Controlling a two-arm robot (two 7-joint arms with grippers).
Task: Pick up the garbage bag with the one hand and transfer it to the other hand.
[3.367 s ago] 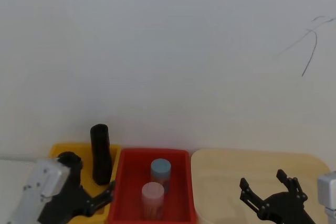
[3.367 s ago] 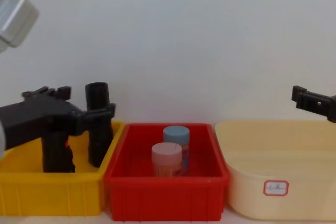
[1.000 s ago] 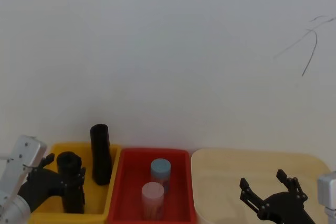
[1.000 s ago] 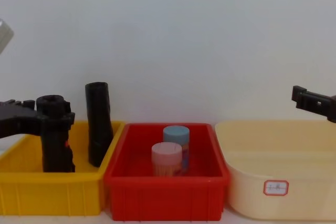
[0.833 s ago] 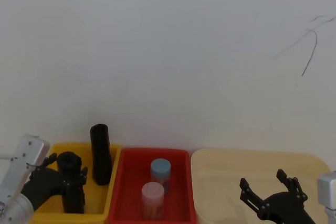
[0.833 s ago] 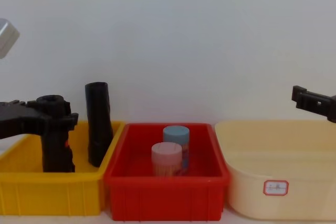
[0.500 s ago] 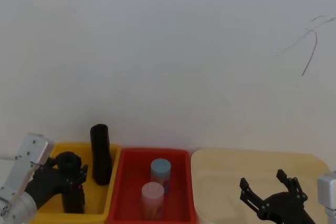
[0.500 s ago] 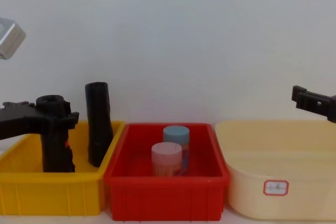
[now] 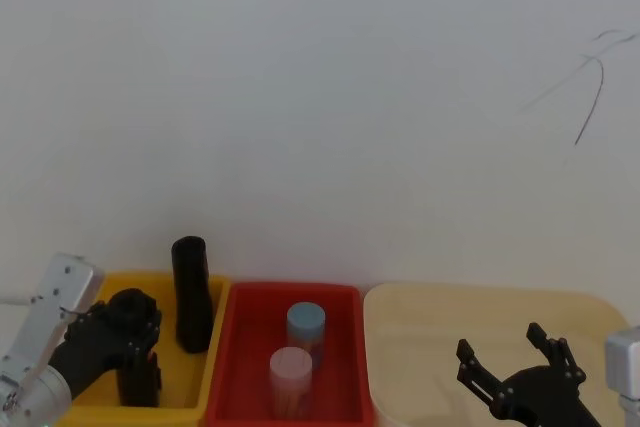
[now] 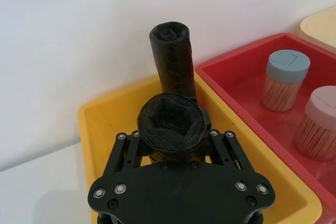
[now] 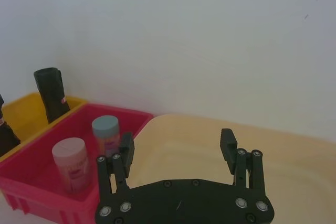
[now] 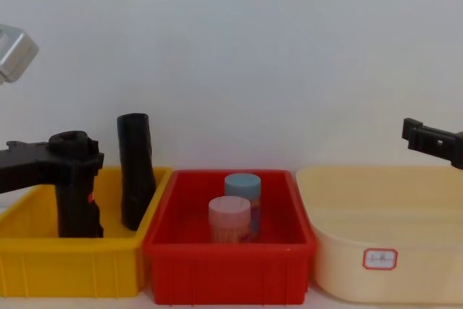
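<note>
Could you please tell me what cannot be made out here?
Chest view: yellow bin wall hides the garbage bag's base.
Chest view: right edge cuts off right gripper; beige tub's label too small to read.
Left wrist view: left gripper covers the garbage bag's lower part.

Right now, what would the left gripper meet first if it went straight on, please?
Likely the second black roll leaning at the yellow bin's back, just beyond the garbage bag that the left gripper clasps; the gap between them is unclear. The right gripper hovers over the cream tub.

Likely a lab bench: yellow bin [image 12: 72, 273], red bin [image 12: 228, 276], cream tub [image 12: 434, 265], white wall [image 12: 253, 48].
</note>
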